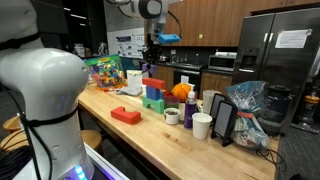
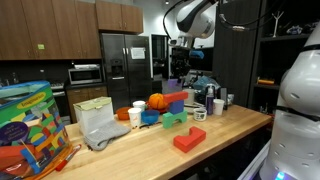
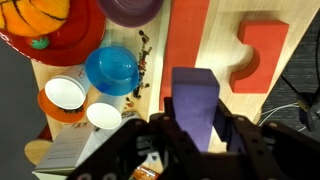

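Gripper [image 3: 200, 138]: jaws pinched on the purple block [image 3: 195, 95], one finger on each side
Purple block: held in the air above the wooden table [image 3: 225, 25], over the long red block [image 3: 265, 50]
Nearby: blue bowl [image 3: 110, 68], apart from the block

Purple block [image 3: 196, 95] half behind end effector [image 3: 197, 138]

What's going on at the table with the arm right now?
The Franka arm's gripper is shut on a purple block, holding it above the wooden table. In the wrist view, a red block lies beneath it and a notched red block lies off to the side. A blue bowl and a red plate carrying an orange ball sit alongside.
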Motion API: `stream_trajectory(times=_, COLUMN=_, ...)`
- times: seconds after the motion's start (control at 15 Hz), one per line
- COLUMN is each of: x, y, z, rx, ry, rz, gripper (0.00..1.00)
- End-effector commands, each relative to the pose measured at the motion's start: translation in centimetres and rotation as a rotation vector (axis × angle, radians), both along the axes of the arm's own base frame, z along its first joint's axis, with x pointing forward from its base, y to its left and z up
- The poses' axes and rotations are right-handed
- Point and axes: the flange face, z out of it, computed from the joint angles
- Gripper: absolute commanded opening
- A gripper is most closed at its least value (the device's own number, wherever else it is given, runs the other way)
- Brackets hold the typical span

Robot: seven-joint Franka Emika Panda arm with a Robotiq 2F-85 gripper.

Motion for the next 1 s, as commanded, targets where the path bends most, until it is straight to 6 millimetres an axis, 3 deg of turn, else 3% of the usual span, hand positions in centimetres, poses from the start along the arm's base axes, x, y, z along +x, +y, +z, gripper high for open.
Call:
stream_trajectory(times=0.0, x=0.8, y=-1.1, z=0.4, rx=0.041, ry=0.018, rz=-0.005, gripper=0.15)
stream_trajectory(times=0.4, x=0.7, y=-2.3, z=0.5, rx=0.035, ry=0.036, rz=-0.047, gripper=0.15)
stream_trajectory(times=0.93, x=0.8, y=-2.5, z=-2.1, rx=0.024, ry=0.076, rz=-0.051, gripper=0.15)
